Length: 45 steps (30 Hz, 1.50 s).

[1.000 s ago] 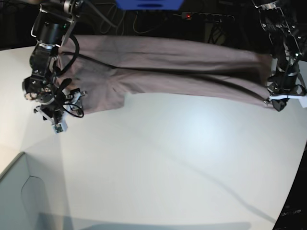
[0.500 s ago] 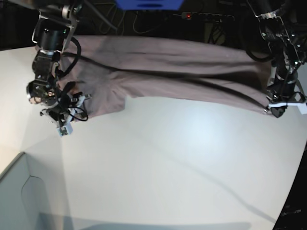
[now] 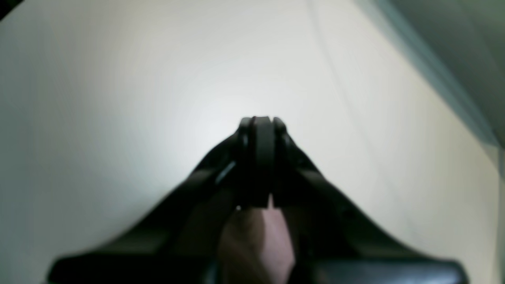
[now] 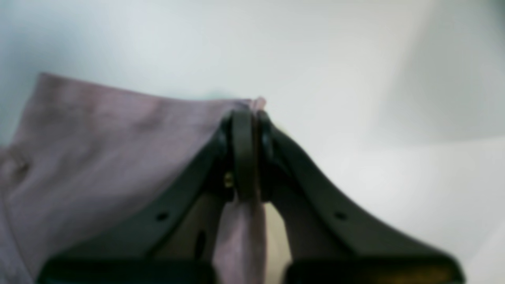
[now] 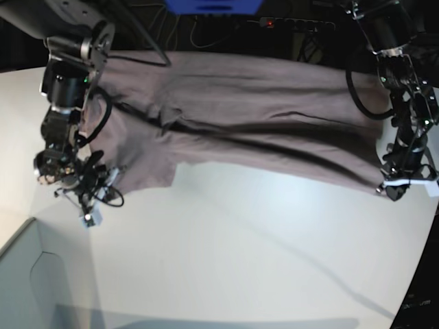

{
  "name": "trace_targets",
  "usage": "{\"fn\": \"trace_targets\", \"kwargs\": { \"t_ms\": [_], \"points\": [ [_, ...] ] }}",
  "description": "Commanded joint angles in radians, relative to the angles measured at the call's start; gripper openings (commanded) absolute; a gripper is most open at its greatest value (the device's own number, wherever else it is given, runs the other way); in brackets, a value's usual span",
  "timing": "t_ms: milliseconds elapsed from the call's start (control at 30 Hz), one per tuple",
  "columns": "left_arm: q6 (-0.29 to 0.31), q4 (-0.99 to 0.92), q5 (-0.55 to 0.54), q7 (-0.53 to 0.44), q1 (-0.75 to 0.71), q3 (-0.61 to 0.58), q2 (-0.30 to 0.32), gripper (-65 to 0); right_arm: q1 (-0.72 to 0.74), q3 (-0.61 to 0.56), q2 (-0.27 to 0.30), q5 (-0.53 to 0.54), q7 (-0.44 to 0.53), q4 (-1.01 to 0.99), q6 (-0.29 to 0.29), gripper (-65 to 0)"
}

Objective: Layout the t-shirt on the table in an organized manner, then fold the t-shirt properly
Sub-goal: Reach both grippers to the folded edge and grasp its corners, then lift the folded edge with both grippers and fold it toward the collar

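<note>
The t-shirt (image 5: 254, 123) lies stretched in a long wrinkled band across the far side of the table (image 5: 260, 247), held at both ends: the right gripper (image 4: 246, 118) has its jaws pressed together on a corner of mauve cloth, a fold of it showing between the arms below, and the left gripper (image 3: 258, 126) is likewise pinching a bit of the same pinkish fabric, seen just behind its closed tips in the left wrist view. In the base view the right gripper (image 5: 86, 188) sits at the picture's left over the bunched end and the left gripper (image 5: 401, 181) at the picture's right. The step in hand looks like spreading the shirt flat, and to do it well both arms should probably draw the cloth toward the open near part of the table together, keeping even tension so the dark creases along the middle pull out and neither pinched corner slips; the cable draped over the shirt near the right arm could snag a fold. The table is smooth, matte white, with a bright patch of glare at its centre and a pale box corner (image 5: 27, 274) at the near left; behind it the room is dark, with cables and a blue object (image 5: 212, 5) at the top edge
</note>
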<state>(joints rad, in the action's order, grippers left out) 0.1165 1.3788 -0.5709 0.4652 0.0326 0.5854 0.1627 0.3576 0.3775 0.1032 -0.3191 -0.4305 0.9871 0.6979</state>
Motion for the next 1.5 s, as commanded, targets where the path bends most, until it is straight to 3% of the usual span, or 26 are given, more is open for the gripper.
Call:
{"fn": "trace_targets", "kwargs": {
  "t_ms": [0, 200, 400, 567, 700, 767, 1033, 1467],
  "points": [
    [0.002, 0.001, -0.004, -0.021, 0.039, 0.002, 0.013, -65.0, 0.068, -0.001, 0.01, 0.016, 0.049, 0.02, 0.0, -65.0],
    [0.002, -0.06, -0.004, -0.024, 0.145, -0.026, 0.013, -65.0, 0.188, -0.005, 0.01, 0.016, 0.094, 0.019, 0.0, -65.0],
    [0.002, -0.132, -0.004, -0.027, 0.201, -0.028, 0.015, -65.0, 0.212, -0.005, 0.007, 0.016, 0.095, 0.023, 0.0, -65.0],
    [0.004, -0.171, -0.007, -0.033, 0.208, -0.028, 0.034, -65.0, 0.157, 0.001, 0.017, 0.016, 0.097, 0.042, 0.0, -65.0],
    [0.004, -0.224, -0.007, -0.116, 0.208, -0.028, 0.036, -65.0, 0.064, 0.002, 0.023, 0.021, 0.097, 0.143, 0.0, -65.0],
    [0.005, -0.247, -0.01, -0.155, 0.208, -0.029, 0.036, -65.0, 0.007, 0.002, -0.001, 0.021, 0.097, 0.217, 0.0, -65.0],
    [0.263, -0.296, -0.005, -0.207, 0.198, -0.028, 0.025, -65.0, -0.228, 0.002, -0.076, 0.021, 0.097, 0.487, 0.0, -65.0],
    [0.466, -0.299, -0.013, -0.208, 0.128, 0.032, 0.027, -65.0, -0.52, 0.002, -0.13, 0.021, 0.092, 0.835, 0.0, -65.0]
  ]
}}
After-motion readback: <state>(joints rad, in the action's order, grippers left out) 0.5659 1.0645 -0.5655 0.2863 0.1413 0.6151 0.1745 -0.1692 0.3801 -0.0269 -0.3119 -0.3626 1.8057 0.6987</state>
